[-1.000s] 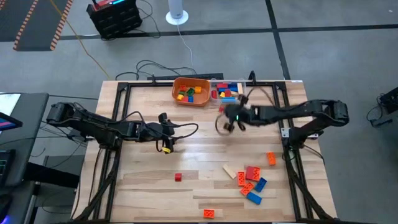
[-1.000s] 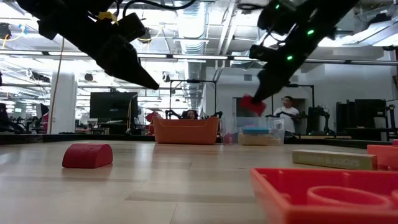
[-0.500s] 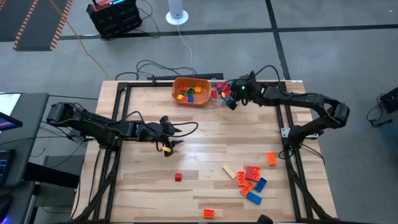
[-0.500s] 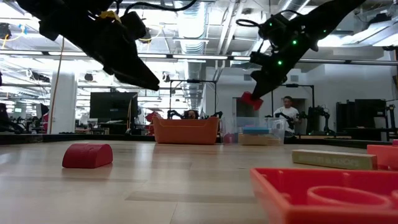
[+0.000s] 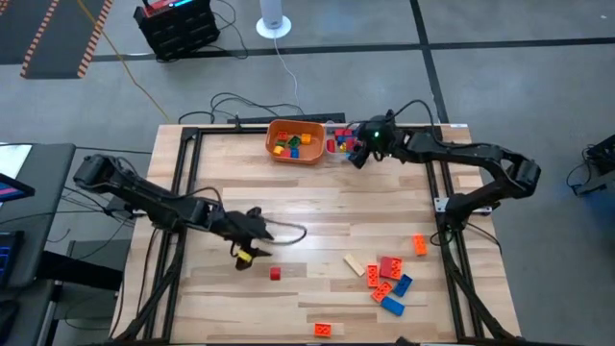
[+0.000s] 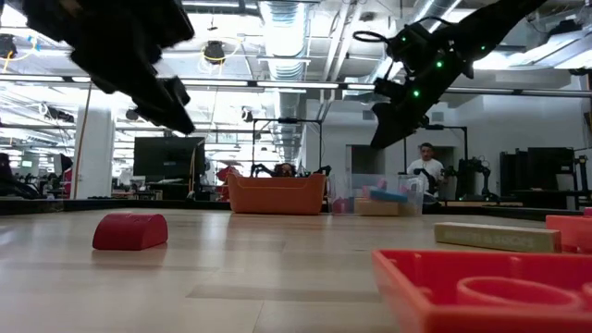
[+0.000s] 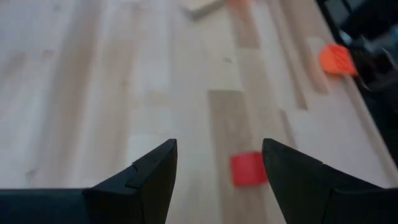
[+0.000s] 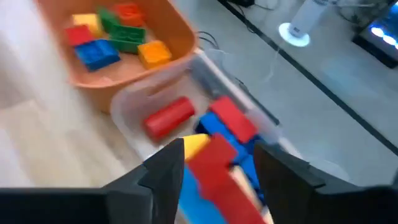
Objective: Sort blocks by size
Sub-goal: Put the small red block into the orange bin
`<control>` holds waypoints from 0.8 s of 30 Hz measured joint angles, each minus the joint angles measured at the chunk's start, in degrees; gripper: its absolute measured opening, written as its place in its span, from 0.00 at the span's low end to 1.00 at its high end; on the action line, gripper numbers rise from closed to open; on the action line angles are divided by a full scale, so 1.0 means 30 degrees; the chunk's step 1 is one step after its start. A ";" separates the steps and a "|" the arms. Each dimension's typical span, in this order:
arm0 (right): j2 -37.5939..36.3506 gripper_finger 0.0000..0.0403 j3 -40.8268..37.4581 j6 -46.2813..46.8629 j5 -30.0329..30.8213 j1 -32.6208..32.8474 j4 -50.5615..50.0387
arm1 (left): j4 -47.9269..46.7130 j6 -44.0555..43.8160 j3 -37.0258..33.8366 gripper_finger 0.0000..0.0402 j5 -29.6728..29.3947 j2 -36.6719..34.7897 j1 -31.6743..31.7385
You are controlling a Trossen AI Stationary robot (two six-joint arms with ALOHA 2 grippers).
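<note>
Light wood table [image 5: 317, 207] with a black frame, grey concrete floor around it; low view shows an open workshop behind, a person [image 6: 427, 166] standing far back. My right gripper [image 5: 357, 152] hangs over the clear container [image 5: 338, 144] at the far edge, fingers apart, nothing clamped; a red block [image 8: 214, 163] lies right between my fingertips in the wrist view, over the red, blue and yellow blocks inside. Orange bowl [image 5: 295, 140] just beside the container, holding more small blocks [image 8: 113, 34]. My left gripper [image 5: 244, 252] hovers low over mid-table, fingers apart and empty; small red block [image 5: 275, 274] sits on the wood just beside it, in line with the gap between my fingers [image 7: 146, 177]. Loose pile of blocks [image 5: 387, 280] near the right front corner, well apart from both grippers: red, orange, blue, one tan. Lone orange block [image 5: 418, 245] near the right rail, another orange one [image 5: 323, 330] at the front edge. Cable [image 5: 291, 232] trails by the left gripper.
</note>
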 joint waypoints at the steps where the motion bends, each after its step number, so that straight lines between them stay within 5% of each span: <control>1: 0.0000 0.56 0.0000 0.0172 -0.0002 0.0565 0.0002 | 0.0006 0.0286 0.0000 0.57 0.0007 0.0000 -0.0363; 12: 0.0000 0.56 0.0000 0.2231 0.0787 0.7669 0.1225 | -0.0721 0.2311 0.0661 0.57 -0.1704 0.1377 -0.2131; 24: 0.0000 0.55 -0.3349 0.7389 0.3939 1.3441 0.5931 | -0.6742 0.9053 0.6007 0.57 -0.0915 0.6943 -0.2597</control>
